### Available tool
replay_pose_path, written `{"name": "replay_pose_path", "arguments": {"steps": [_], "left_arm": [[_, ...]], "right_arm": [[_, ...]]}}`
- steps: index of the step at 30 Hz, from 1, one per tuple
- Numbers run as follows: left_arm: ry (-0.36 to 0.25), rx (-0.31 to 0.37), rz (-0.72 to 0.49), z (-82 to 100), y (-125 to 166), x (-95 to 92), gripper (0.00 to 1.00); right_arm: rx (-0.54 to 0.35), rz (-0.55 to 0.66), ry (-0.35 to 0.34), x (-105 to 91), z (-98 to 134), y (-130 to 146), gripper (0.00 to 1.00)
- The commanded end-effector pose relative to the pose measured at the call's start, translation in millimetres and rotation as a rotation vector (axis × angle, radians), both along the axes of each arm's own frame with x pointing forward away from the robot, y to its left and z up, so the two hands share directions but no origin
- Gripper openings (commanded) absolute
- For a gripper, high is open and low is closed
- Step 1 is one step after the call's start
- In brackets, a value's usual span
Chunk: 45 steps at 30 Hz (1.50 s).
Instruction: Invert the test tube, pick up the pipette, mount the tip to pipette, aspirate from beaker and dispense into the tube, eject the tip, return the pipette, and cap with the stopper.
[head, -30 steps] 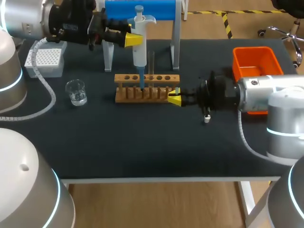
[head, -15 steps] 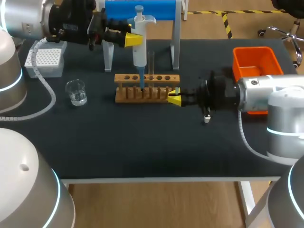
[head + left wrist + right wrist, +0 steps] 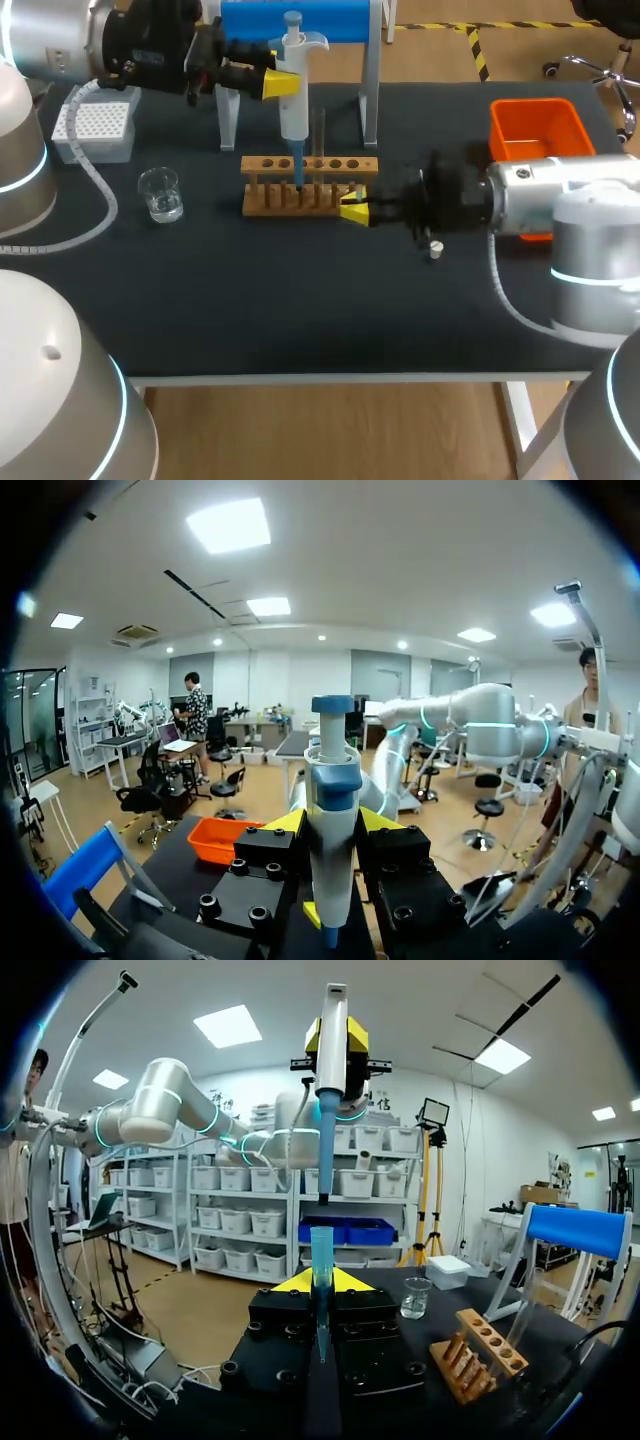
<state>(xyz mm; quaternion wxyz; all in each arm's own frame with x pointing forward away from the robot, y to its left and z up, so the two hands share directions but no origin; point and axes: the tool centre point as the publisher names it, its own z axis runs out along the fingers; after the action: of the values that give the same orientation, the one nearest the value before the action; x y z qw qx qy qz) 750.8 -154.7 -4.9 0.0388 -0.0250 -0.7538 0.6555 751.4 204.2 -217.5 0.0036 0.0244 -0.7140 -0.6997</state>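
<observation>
Landmark: wooden tube rack [image 3: 310, 185], mid-table.

Left gripper [image 3: 283, 84]: above and just behind the rack's left half. Its fingers are closed on the white body of the pipette [image 3: 293, 100] from both sides, about as far apart as the body is wide. We see the pipette upright, plunger on top, with its blue shaft pointing down over the left part of the rack. We cannot tell from the head view whether the shaft end touches the rack.

Right gripper [image 3: 352, 209]: at the rack's right front corner, arm level and pointing toward the rack. In the right wrist view its fingers are drawn nearly together on a blue pipette tip [image 3: 320, 1255], which they pinch between them. The tip's wide mouth faces up. The pipette hangs well above the tip, with a gap between them.

Test tube [image 3: 320, 135]: clear, standing upright in the rack near its middle.

Beaker [image 3: 160, 193]: left of the rack, well apart, and upright.

Tip box [image 3: 95, 128]: left of and behind the rack, beyond the beaker.

Blue-topped stand [image 3: 295, 20]: directly behind the rack.

Orange bin [image 3: 535, 130]: right of the rack, well apart.

Small white piece [image 3: 434, 249]: on the table right of the rack, beside the right arm's wrist. We cannot identify it.
</observation>
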Motion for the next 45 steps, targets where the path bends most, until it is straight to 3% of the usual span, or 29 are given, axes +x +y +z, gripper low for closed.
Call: {"name": "replay_pose_path", "arguments": {"steps": [1, 20, 45], "left_arm": [[-0.001, 0.001, -0.004, 0.2, 1.4, 0.4, 0.0], [-0.001, 0.001, -0.004, 0.2, 1.4, 0.4, 0.0], [-0.001, 0.001, -0.004, 0.2, 1.4, 0.4, 0.0]], "right_arm": [[0.011, -0.011, 0.004, 1.3, -6.6, 17.3, 0.0], [0.027, -0.012, 0.014, 10.4, -12.7, 65.8, 0.0], [0.053, 0.003, 0.008, 4.2, 5.5, 74.4, 0.0]]}}
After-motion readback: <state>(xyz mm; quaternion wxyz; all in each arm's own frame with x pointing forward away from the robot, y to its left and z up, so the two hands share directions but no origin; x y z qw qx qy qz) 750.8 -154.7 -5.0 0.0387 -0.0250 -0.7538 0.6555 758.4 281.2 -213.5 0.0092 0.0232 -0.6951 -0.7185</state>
